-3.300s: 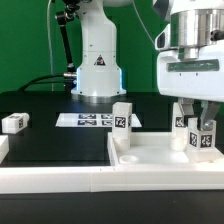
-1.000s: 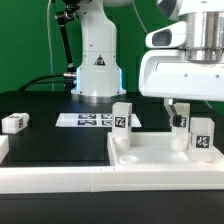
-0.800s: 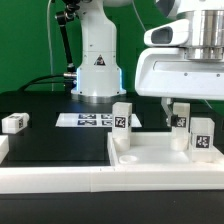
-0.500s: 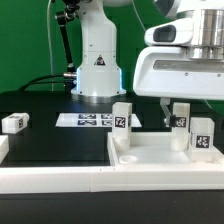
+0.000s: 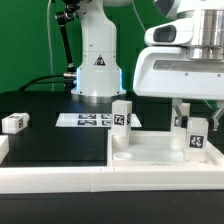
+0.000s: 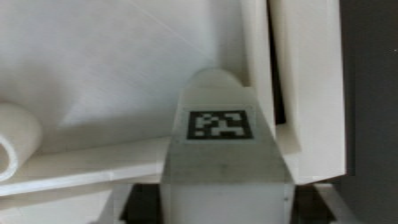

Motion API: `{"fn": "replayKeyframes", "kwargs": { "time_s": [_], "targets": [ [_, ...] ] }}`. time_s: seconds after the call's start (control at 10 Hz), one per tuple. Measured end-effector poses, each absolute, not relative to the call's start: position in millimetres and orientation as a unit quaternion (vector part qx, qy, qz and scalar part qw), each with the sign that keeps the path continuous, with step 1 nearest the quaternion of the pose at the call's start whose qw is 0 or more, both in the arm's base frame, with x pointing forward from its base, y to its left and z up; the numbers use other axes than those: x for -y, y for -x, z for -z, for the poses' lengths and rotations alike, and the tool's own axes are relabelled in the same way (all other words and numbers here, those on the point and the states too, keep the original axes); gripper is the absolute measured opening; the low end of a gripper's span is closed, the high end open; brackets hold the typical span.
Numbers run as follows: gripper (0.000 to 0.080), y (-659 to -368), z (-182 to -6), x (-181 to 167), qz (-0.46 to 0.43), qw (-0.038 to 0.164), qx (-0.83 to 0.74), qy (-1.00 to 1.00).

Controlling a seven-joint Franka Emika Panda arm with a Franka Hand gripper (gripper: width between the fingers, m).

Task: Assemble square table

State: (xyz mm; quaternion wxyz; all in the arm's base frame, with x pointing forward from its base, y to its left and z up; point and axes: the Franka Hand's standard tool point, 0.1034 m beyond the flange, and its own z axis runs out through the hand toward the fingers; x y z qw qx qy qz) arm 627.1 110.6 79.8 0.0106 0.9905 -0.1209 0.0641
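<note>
The square table's white slab lies at the exterior view's lower right. One leg stands upright at its far left corner, and a second leg stands further back on the right. A third tagged leg stands at the slab's right side. My gripper hangs straight over this third leg with a finger closed on each side of its top. In the wrist view the leg runs up between my fingers, over the slab. A fourth leg lies loose on the black table at the left.
The marker board lies flat in front of the robot base. A long white border rail runs along the front edge. The slab's raised rim passes close beside the leg.
From 3.3 s to 1 s ago my gripper turned about the right leg. Over the last half second its fingers have shifted around the leg's top. The leg has shifted a little to the left.
</note>
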Motion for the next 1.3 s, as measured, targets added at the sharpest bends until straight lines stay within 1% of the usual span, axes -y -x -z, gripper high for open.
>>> {"fn": "replayKeyframes", "kwargs": {
  "time_s": [0.1, 0.3, 0.5, 0.8, 0.9, 1.0, 1.1, 1.2, 1.3],
  "targets": [
    [0.0290, -627, -79.8, -110, -0.064, 0.010, 0.135, -0.989],
    [0.0290, -626, -79.7, -105, -0.064, 0.006, 0.214, -0.975],
    [0.0290, -624, -79.8, -95, -0.065, 0.011, 0.275, -0.959],
    [0.0291, -625, -80.6, -93, -0.067, 0.012, 0.278, -0.958],
    [0.0397, -625, -86.5, -95, -0.071, 0.008, 0.272, -0.960],
    [0.0536, -622, -96.9, -97, -0.073, 0.002, 0.265, -0.962],
    [0.0614, -613, -108.0, -94, -0.072, -0.003, 0.253, -0.965],
    [0.0614, -602, -117.2, -89, -0.069, -0.008, 0.245, -0.967],
    [0.0642, -589, -123.2, -79, -0.069, -0.010, 0.234, -0.970]
  ]
}}
